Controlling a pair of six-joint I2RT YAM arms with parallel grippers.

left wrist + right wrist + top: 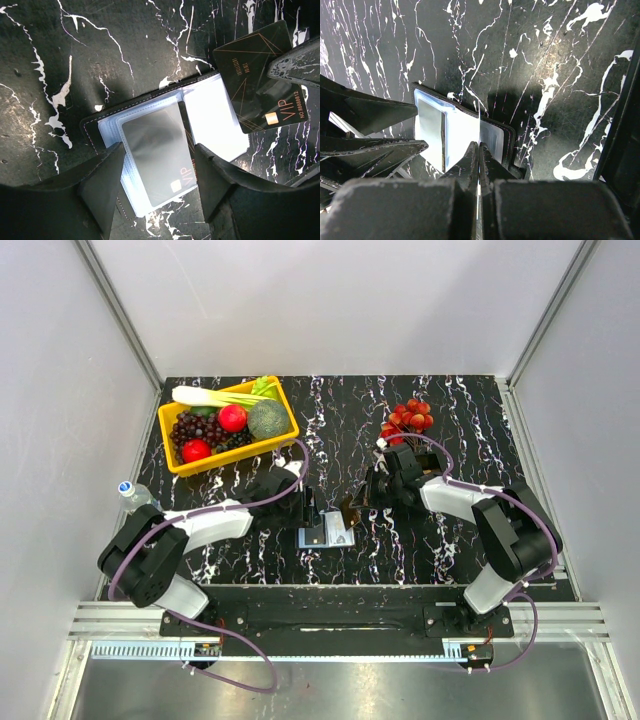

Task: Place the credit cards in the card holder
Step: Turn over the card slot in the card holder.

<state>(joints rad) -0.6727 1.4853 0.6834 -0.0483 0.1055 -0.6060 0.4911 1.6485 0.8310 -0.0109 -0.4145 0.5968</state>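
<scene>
Room: pale grey walls on three sides, with aluminium rails at the corners and along the near edge.
Counter: black marble-look counter [480, 440] with white veins; both arm bases sit on a rail at its near edge.
Far left: a clear plastic bottle with a blue cap [132, 494] stands at the counter's left edge. Beyond it a yellow plastic tray [290, 426] holds fruit and vegetables.
Left claw: the left claw [310, 508] is open about halfway and grips nothing. It points down over the left half of the holder, one finger [102, 190] on each side of the sleeved card. Whether the tips touch the holder I cannot tell.
Card holder: the small black folding card holder with pale blue-grey sleeves [212, 117] lies open flat at the middle of the counter, near its front edge and between the two claws.
Card in holder: a flat grey card marked VIP [155, 160] lies in a clear sleeve on the left half.
Right claw: the right claw [479, 150] is closed on a card, pinching one edge.
Held card: the dark card with thin gold lines and VIP print [260, 85] hangs tilted above the holder's right half. From the right wrist it shows edge-on.
Far right: a bunch of red grapes [408, 418] lies beyond the right arm, well apart from the holder.
Edges: the holder sits just inside the counter's near edge.
Open room: bare marble runs between the tray and the grapes, and to the right of the right arm.
</scene>
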